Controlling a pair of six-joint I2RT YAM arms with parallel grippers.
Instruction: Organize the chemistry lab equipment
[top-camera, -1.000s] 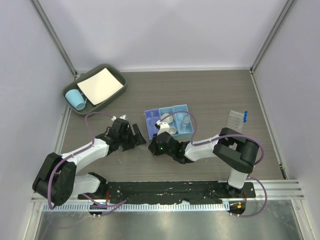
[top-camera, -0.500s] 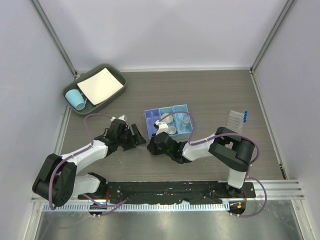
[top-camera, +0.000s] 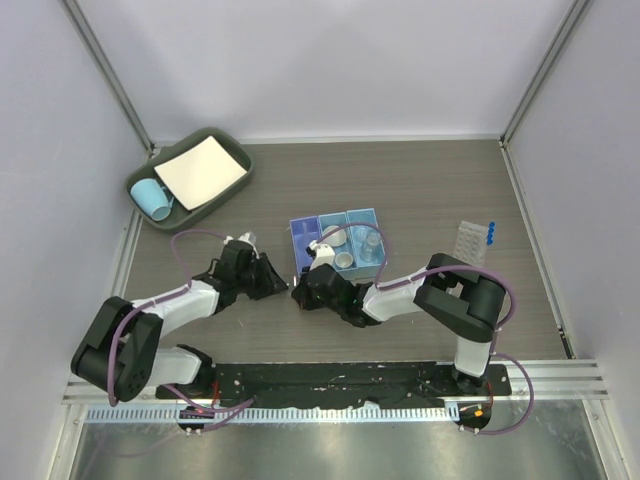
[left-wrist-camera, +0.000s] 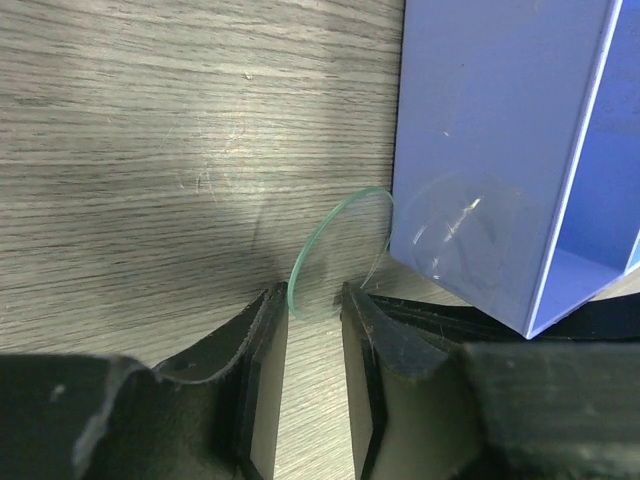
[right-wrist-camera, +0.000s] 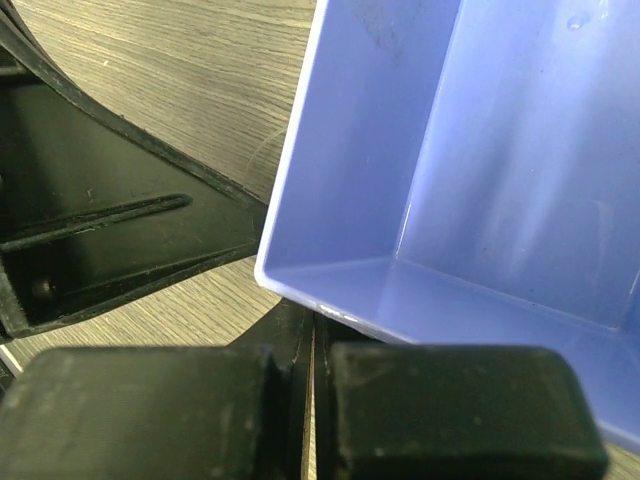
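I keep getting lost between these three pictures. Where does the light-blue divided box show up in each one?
Top external: the light-blue divided box sits near the middle of the table.
Left wrist: upper right, showing mainly one outer wall and a corner.
Right wrist: it fills the right side, and the view looks down into one empty compartment.
Shared landmark: the grey wood-grain table, which lies to the box's left in both wrist views.

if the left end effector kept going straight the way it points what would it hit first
The clear round dish pinched in its fingertips leads. Past that, probably bare table, with the blue box wall close beside that line. Depth is unclear.
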